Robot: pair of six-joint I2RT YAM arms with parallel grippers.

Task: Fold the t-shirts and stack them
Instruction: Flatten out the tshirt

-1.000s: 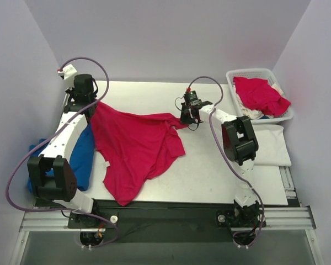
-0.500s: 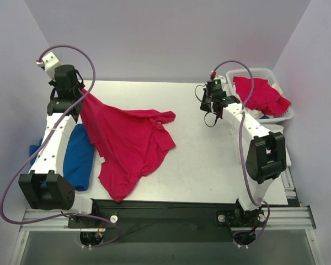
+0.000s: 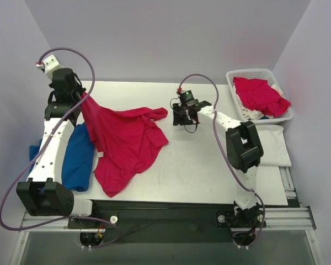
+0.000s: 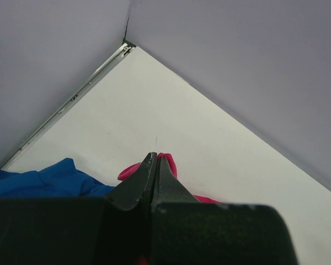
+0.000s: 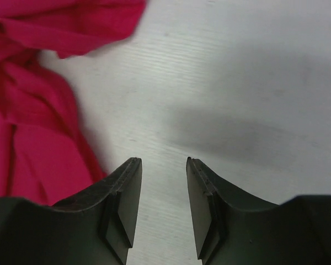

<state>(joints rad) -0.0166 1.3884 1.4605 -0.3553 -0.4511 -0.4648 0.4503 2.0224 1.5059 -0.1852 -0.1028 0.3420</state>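
A bright pinkish-red t-shirt (image 3: 127,143) lies crumpled over the table's left half, one corner raised at the far left. My left gripper (image 3: 80,97) is shut on that corner; the left wrist view shows the jaws (image 4: 154,158) pressed together with a red fold (image 4: 169,161) poking out at the tips. My right gripper (image 3: 180,117) hovers open over bare table just right of the shirt's edge, nothing between its fingers (image 5: 127,182). In the right wrist view the red shirt (image 5: 27,110) fills the left side. Another red t-shirt (image 3: 260,95) is heaped in the basket.
The white lattice basket (image 3: 238,75) stands at the back right, with white cloth (image 3: 249,111) under the red shirt. A flat white cloth (image 3: 273,144) lies on the right edge. A blue cloth (image 3: 78,155) sits at the left under the left arm, also visible as blue cloth (image 4: 41,181) in the left wrist view.
The right gripper left the shirt's edge, swung toward the basket, came back beside the shirt and opened. The left gripper pulled its corner farther left, dragging the shirt leftward.
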